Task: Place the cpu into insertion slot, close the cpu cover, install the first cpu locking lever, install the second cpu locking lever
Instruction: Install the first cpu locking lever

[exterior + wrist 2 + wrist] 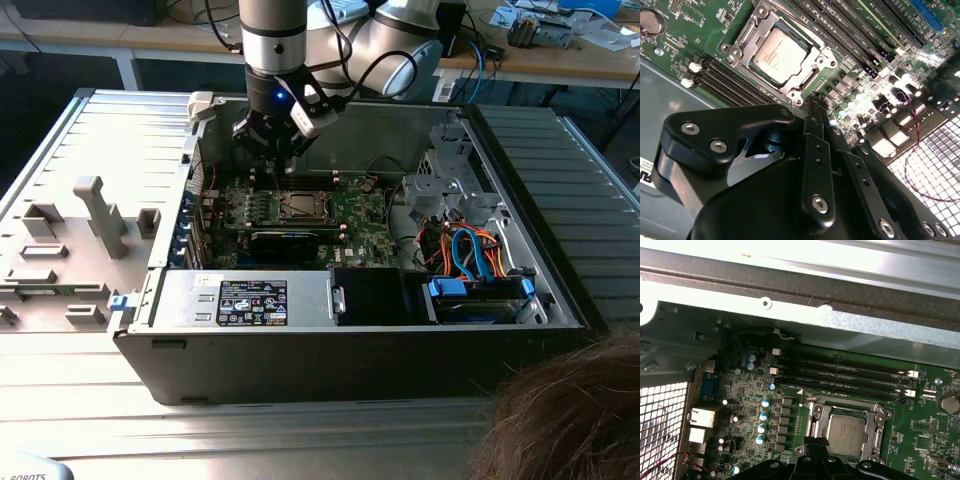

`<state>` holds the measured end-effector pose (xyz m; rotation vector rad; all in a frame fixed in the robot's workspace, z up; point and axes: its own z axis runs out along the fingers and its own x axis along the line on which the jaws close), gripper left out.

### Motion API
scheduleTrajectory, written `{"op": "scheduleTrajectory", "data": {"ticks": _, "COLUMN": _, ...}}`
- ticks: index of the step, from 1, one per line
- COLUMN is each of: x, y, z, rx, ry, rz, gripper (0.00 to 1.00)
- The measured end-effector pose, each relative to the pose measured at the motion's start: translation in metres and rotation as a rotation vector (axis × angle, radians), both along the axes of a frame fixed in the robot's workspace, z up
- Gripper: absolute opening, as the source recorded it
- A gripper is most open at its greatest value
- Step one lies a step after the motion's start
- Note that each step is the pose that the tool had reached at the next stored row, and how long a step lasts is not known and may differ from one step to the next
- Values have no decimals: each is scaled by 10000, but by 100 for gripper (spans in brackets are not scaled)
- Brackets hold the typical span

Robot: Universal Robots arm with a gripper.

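Closest, gripper: black fingertips pressed together, the tip just beside a corner of the insertion slot.
cpu: lying flat in the insertion slot on the green motherboard.
cpu cover: down, framing the cpu.
memory slots: on both sides of the insertion slot.
case wall: beyond the motherboard.

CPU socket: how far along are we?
Done: small silver-grey square cpu sits in the dark silver-rimmed insertion slot, thin silvery frame cpu cover down over it. In hand: gripper, jaws together, tip at the cover's edge. Left: both locking levers; can't tell whether either is latched.
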<state>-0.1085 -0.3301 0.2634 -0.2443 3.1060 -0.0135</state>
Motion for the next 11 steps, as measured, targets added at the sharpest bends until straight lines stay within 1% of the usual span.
{"op": "scheduleTrajectory", "data": {"ticks": 11, "x": -31, "y": 0, "z": -2, "rx": 1, "ry": 0, "rz": 0, "gripper": 11}}
